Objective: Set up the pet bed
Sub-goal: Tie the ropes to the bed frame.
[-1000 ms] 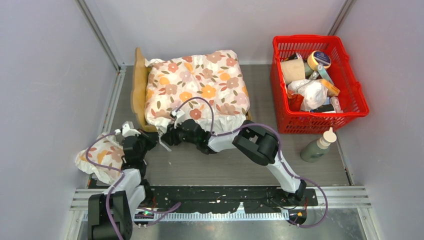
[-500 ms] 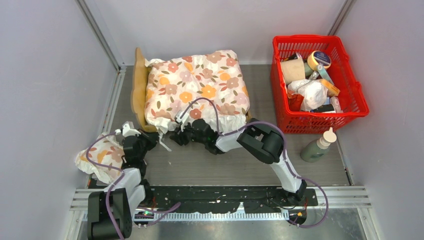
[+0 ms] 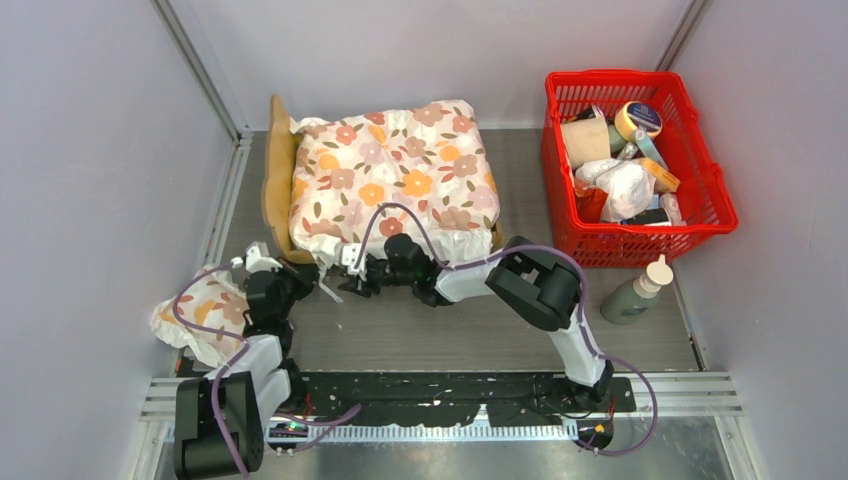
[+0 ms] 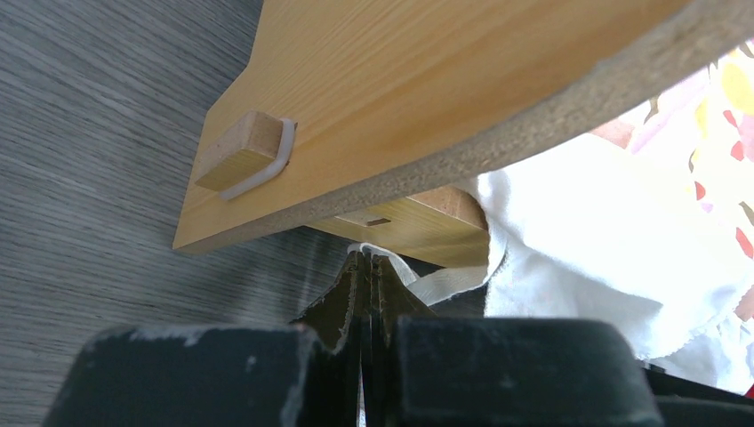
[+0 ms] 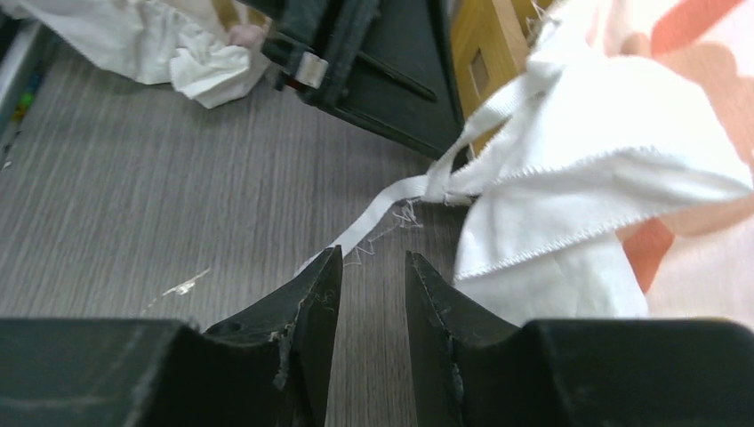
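Note:
The pet bed shows its light-wood headboard (image 3: 277, 180) at the left, and its sleeping surface is hidden under the white floral cushion (image 3: 390, 175). My left gripper (image 3: 303, 274) is at the bed's near left corner. In the left wrist view it (image 4: 368, 258) is shut on a white tie strap (image 4: 445, 283) just below the headboard (image 4: 400, 107). My right gripper (image 3: 347, 279) is just right of it. In the right wrist view it (image 5: 373, 267) is slightly open and empty, low over the floor, with the loose strap end (image 5: 382, 209) just ahead of its tips.
A small floral pillow (image 3: 200, 315) lies at the near left beside the left arm. A red basket (image 3: 700, 215) full of items stands at the back right. A green bottle (image 3: 635, 293) stands in front of it. Grey walls close in on both sides.
My right gripper has drawn back a little to the right from the cushion's near corner and turned its wrist. My left arm has not moved.

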You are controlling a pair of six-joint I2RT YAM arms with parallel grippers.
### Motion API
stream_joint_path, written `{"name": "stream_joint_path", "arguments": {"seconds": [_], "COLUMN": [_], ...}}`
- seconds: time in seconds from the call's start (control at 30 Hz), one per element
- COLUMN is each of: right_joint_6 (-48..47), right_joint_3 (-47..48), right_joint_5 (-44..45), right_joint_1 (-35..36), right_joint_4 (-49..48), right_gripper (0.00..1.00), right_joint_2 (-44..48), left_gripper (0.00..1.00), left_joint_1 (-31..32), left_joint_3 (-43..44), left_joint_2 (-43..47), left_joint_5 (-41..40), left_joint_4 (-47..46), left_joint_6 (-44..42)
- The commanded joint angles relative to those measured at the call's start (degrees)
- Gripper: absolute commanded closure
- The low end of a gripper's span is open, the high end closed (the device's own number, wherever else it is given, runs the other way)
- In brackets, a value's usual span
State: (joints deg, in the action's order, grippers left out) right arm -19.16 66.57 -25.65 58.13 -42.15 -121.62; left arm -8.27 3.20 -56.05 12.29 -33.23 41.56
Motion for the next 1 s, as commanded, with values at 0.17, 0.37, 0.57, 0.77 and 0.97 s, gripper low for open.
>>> {"name": "stream_joint_path", "arguments": {"seconds": [0.17,0.37,0.57,0.77,0.97], "right_joint_6": [-20.41,-33.48,-41.81,-44.91,-46.89], "right_joint_3": [4.7,5.09,8.88,12.01,13.37], "right_joint_5": [-8.06,-2.59,3.86,4.07,5.68], "right_joint_1": [1.7,1.81,1.54,1.35,1.28], "right_joint_4": [17.65,18.01,17.22,16.05,13.53], "right_gripper": [0.6,0.61,0.6,0.6,0.6], "right_joint_2": [8.06,6.27,1.0,-2.41,-4.6], "left_gripper": [1.0,1.0,1.0,1.0,1.0], "left_joint_1": [-0.49,-0.52,-0.52,-0.6,-0.86], "left_joint_3": [1.64,1.63,1.75,1.97,1.92], "left_joint_2": [-0.03,0.23,-1.1,-1.42,-1.4], "left_joint_5": [1.01,0.95,1.8,1.99,2.26], "left_joint_4": [-3.68,-3.15,-4.36,-4.45,-4.38], "left_joint_6": [-0.08,-0.26,0.36,0.36,0.37]}}
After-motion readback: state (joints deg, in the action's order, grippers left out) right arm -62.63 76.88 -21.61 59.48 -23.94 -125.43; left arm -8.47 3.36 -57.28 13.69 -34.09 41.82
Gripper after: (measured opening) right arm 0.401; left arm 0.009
